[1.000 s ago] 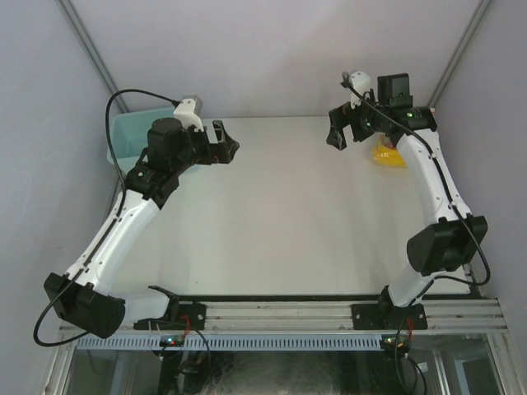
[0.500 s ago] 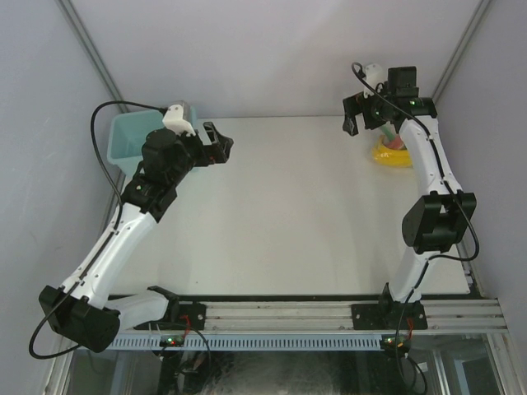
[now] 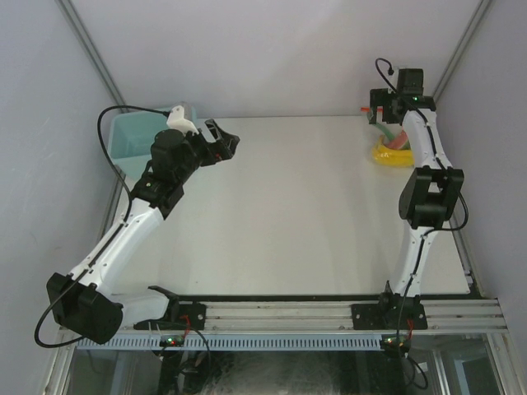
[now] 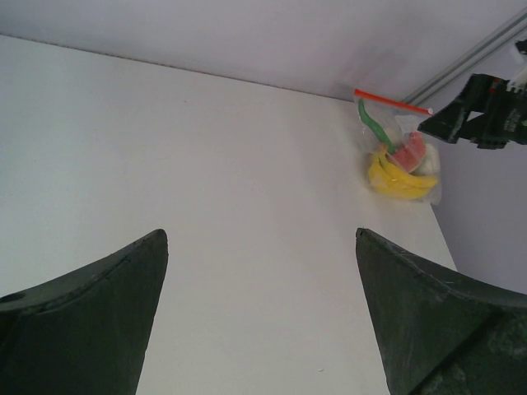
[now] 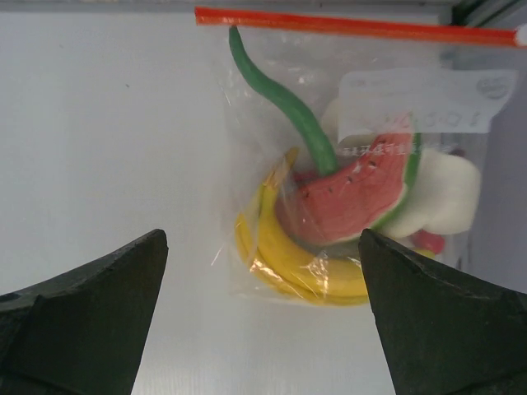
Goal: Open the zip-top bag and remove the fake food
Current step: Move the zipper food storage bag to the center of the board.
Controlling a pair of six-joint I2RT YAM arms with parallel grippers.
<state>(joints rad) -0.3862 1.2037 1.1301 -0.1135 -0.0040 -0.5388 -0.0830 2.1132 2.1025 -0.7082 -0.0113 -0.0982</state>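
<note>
Clear and crinkly, sitting at about one o'clock on the white table [image 3: 280, 214], close to the far right corner: so much for the zip-top bag [image 3: 394, 148]. Carrying a red-orange zip strip [image 5: 354, 26] straight along its twelve o'clock edge in the right wrist view, and a white label patch [image 5: 424, 103] just under that, toward two o'clock. Holding all the fake food [image 5: 346, 214] inside:
- a curved yellow banana [image 5: 276, 259] at six o'clock of the bag
- a red watermelon slice [image 5: 354, 197] with a green rind, resting against the banana
- a long green piece [image 5: 280, 99] curving up toward eleven o'clock
- a whitish piece [image 5: 449, 193] at three o'clock

Hanging the right gripper [image 5: 261, 239] over the bag and looking down on it, with both dark fingers [image 5: 82, 321] spread wide apart, one showing at each side of the bag and clamping nothing. Not showing clearly whether either fingertip is touching the plastic.

Reaching with the left gripper [image 3: 224, 140] at about eleven o'clock of the table, well apart from the bag, fingers likewise standing wide apart and gripping nothing. Facing across the tabletop toward the bag, which is showing small at one o'clock in the left wrist view, with the right gripper's dark body just beside it at two o'clock.

Sitting at ten o'clock, at the far left corner just behind the left gripper: a teal plastic bin [image 3: 132, 136], partly hidden.
</note>
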